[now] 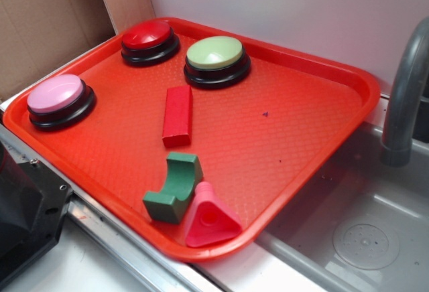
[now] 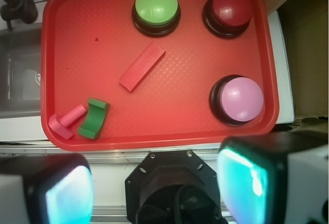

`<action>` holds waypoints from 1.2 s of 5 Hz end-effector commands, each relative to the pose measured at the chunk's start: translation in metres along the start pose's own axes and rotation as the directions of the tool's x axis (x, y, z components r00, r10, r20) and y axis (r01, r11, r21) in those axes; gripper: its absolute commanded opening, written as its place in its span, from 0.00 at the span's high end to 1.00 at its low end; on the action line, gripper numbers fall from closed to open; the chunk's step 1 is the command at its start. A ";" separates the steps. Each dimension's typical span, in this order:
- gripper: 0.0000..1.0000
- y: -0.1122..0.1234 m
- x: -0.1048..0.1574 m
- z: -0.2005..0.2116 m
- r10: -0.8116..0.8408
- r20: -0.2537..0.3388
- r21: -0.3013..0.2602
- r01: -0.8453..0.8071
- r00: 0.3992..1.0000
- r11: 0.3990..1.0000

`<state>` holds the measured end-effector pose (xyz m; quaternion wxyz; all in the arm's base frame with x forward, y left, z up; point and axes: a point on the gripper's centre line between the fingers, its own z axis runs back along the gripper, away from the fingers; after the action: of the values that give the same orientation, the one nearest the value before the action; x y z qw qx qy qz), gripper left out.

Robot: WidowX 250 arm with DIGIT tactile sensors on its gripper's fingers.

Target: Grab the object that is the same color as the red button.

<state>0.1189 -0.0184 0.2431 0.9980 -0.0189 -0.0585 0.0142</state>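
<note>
The object, a small deep-red rectangular block [image 1: 177, 114] [image 2: 142, 66], lies flat near the middle of the red tray [image 1: 315, 104] [image 2: 185, 111]. At the tray's far corner stands the red button [image 1: 147, 36] [image 2: 231, 5], a glossy dome on a black base. In the wrist view my gripper [image 2: 154, 188] hangs high over the robot base, outside the tray's near edge. Its two fingers [image 2: 67, 193] are wide apart, open, with nothing between them. The exterior view does not show the gripper.
A pale-green button [image 1: 214, 54] [image 2: 156, 5] and a pink button [image 1: 57, 94] [image 2: 240, 99] also stand on the tray. A green arch block [image 1: 174, 186] [image 2: 93, 117] and a pinkish-red triangular piece [image 1: 209, 217] [image 2: 64, 121] sit in one corner. A sink [image 1: 362, 232] with a grey faucet [image 1: 402, 98] adjoins the tray.
</note>
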 end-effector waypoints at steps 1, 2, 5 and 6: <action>0.00 0.000 0.000 0.000 0.000 0.000 0.000 0.000 1.000 1.000; 0.00 -0.018 0.042 -0.046 0.120 0.020 -0.035 -0.119 0.993 0.992; 0.00 0.019 0.093 -0.151 0.584 -0.014 -0.010 -0.584 0.812 0.812; 0.00 0.028 0.077 -0.173 0.607 -0.045 0.011 -0.607 0.794 0.795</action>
<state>0.2132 -0.0031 0.0768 0.9441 -0.0365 -0.0149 0.3273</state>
